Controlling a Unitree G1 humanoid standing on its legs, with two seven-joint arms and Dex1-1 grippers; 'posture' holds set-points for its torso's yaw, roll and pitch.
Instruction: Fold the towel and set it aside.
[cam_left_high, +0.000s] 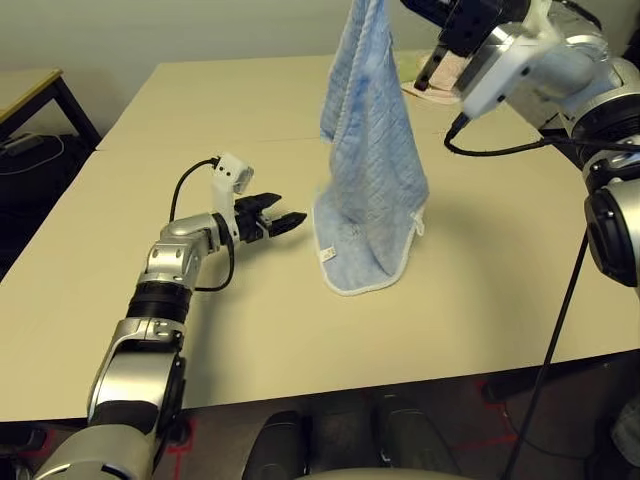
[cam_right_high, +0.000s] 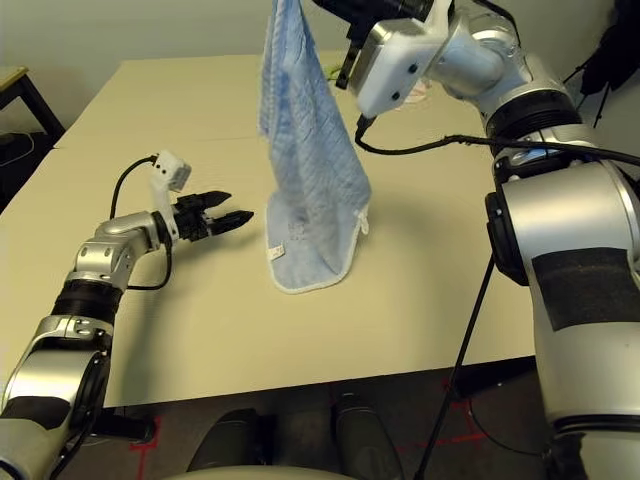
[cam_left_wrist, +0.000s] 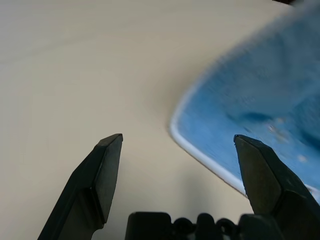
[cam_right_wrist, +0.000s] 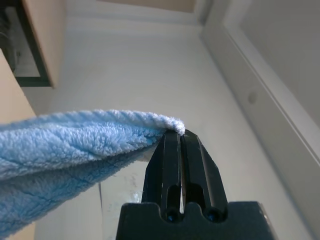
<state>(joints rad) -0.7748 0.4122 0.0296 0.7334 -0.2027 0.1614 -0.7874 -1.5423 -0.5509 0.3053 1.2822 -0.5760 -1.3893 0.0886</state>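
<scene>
Right fingers (cam_right_wrist: 168, 165): closed, towel (cam_left_high: 375, 160) pinched by its edge at their tips. Left fingers (cam_left_wrist: 107, 175): spread wide, matte black, tapered; nothing held, towel's lower part just beside. Towel: light blue, looped terry, white stitched border, rounded corner; suspended in long folds, its lower end laid on the table (cam_left_high: 270, 345), toward 1 o'clock on the smooth, pale top. Pink cloth (cam_left_high: 440, 80): crumpled, seen at the table's far side, 1 o'clock, behind the towel.
</scene>
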